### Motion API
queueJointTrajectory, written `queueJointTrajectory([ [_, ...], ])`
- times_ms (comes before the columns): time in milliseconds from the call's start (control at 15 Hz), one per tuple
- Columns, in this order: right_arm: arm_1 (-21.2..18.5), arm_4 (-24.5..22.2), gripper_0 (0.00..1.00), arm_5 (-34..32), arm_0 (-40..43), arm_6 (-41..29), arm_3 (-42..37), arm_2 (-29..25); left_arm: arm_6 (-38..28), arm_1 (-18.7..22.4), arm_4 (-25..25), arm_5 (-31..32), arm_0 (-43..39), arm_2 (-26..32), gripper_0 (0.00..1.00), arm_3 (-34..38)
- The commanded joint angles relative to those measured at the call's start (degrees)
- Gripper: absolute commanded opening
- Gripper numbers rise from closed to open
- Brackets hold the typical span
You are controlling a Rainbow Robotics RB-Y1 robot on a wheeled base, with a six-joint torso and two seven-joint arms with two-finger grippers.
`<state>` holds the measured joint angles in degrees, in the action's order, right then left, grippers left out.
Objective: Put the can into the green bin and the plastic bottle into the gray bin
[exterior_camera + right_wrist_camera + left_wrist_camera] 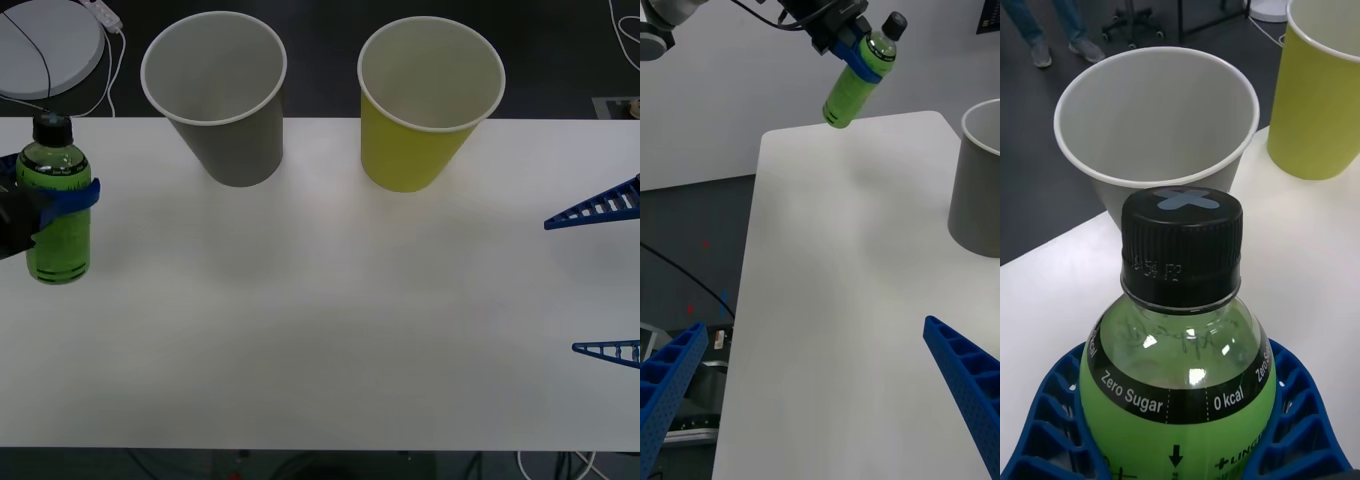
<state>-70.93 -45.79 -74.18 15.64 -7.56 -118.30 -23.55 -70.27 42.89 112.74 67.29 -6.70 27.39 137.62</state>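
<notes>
The plastic bottle [58, 245] of bright green liquid, with a black cap, is held tilted in the air above the table's far left. My left gripper [60, 205] is shut on it around its upper body; the left wrist view shows its cap and shoulder [1180, 352] between the blue fingers [1052, 420]. The gray bin [235, 150] stands at the back, left of centre, and the green bin [410, 155] is to its right. Both are upright. My right gripper [600, 280] is open at the right edge, holding nothing. The can is out of view.
The white table [320, 330] stretches wide between the two arms. Behind its far edge at the back left lies a white round object [45, 45] with a cable. The right wrist view shows the gray bin [977, 187] and the held bottle [861, 71].
</notes>
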Motion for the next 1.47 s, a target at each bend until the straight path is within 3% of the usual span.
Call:
queueJointTrajectory([
  [67, 0.0, 0.0, 1.0, 0.0, 0.0, 0.0, 0.0, 0.0, -0.05, 1.05, -0.42, 3.72, 3.88, 0.2, 0.0, -2.36],
  [333, 0.0, 0.0, 1.0, 0.0, 0.0, 0.0, 0.0, 0.0, -0.05, 3.07, -1.82, 4.86, 7.66, -0.85, 0.0, -6.93],
  [933, 0.0, 0.0, 1.0, 0.0, 0.0, 0.0, 0.0, 0.0, -2.16, 8.79, -4.9, 21.12, 21.02, -2.52, 0.0, -15.19],
  [1467, 0.0, 0.0, 1.0, 0.0, 0.0, 0.0, 0.0, 0.0, -1.45, 10.28, -4.37, 22.35, 31.66, -9.38, 0.0, -24.33],
])
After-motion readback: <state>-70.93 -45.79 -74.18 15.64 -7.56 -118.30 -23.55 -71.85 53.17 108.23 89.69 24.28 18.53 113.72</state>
